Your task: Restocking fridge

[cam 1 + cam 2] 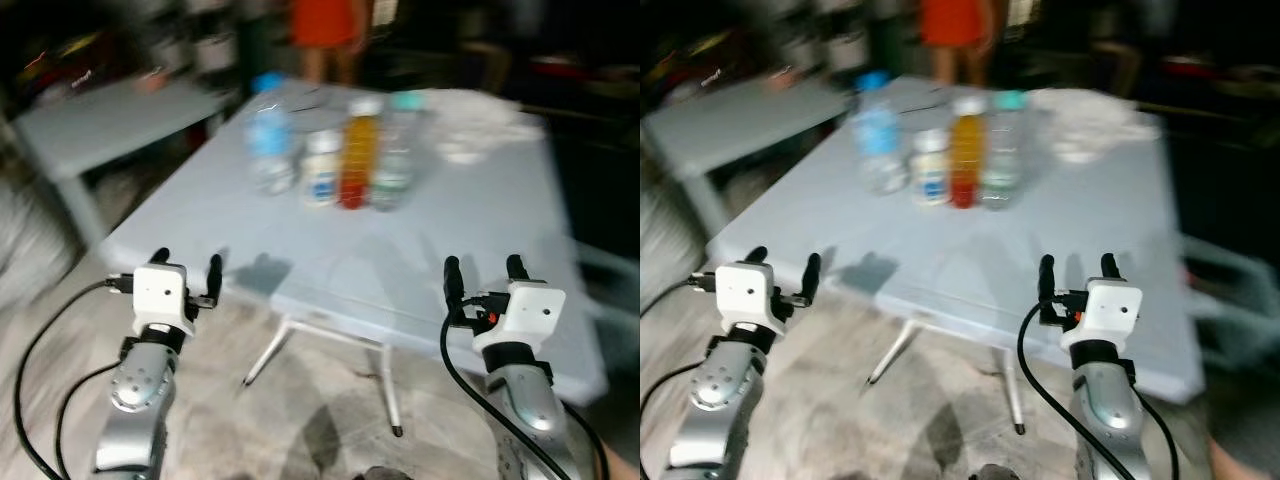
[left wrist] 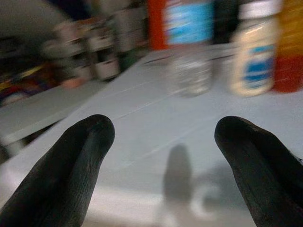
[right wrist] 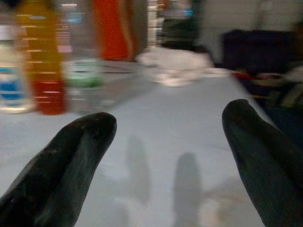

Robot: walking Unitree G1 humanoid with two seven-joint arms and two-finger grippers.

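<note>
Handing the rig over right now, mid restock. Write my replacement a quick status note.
Left pincer: open, empty, raised at the near edge of the table.
Right pincer: open, empty, same height, also at the near edge.
Four bottles stand in a row mid-table: blue-capped water bottle, small white bottle, orange drink bottle, clear bottle.
Done: nothing picked up.
Left: grasp each bottle and carry it to the fridge.
A person stands behind the table.

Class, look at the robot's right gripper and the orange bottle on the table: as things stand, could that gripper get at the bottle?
Probably yes. The right gripper is open at the table's near edge, with bare tabletop between it and the orange bottle. It would have to reach forward, and a clear bottle stands close beside the orange bottle.
</note>
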